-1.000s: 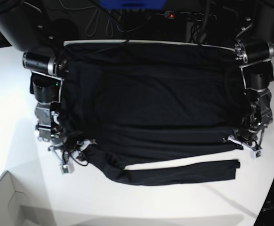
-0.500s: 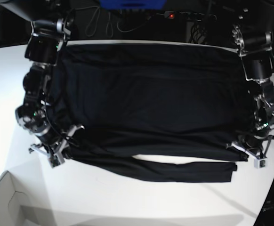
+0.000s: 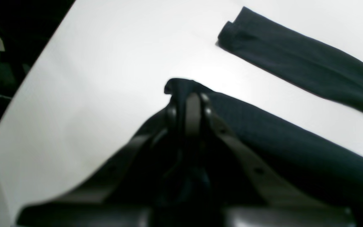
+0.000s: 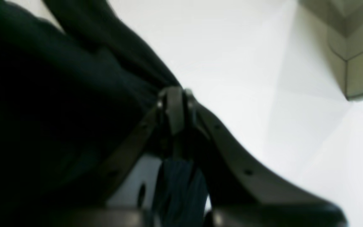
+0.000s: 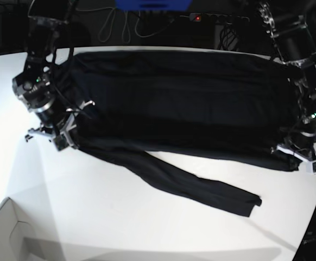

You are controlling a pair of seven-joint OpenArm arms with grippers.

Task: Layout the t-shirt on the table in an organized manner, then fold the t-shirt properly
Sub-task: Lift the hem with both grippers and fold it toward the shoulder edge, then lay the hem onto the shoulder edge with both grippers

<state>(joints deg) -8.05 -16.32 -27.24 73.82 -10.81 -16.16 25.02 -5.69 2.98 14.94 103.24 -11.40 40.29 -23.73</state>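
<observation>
Both grippers, left gripper point(image 5: 303, 161) and right gripper point(image 5: 57, 136), clamped tight on t-shirt point(image 5: 185, 103) near-edge corners; loose sleeve point(image 5: 201, 187) trails over bare table point(image 5: 120, 223).

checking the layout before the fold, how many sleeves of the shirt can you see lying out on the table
1. One sleeve of the t-shirt trails off its near edge across the table, cuff toward the left gripper side. The other may be hidden under the body.
</observation>
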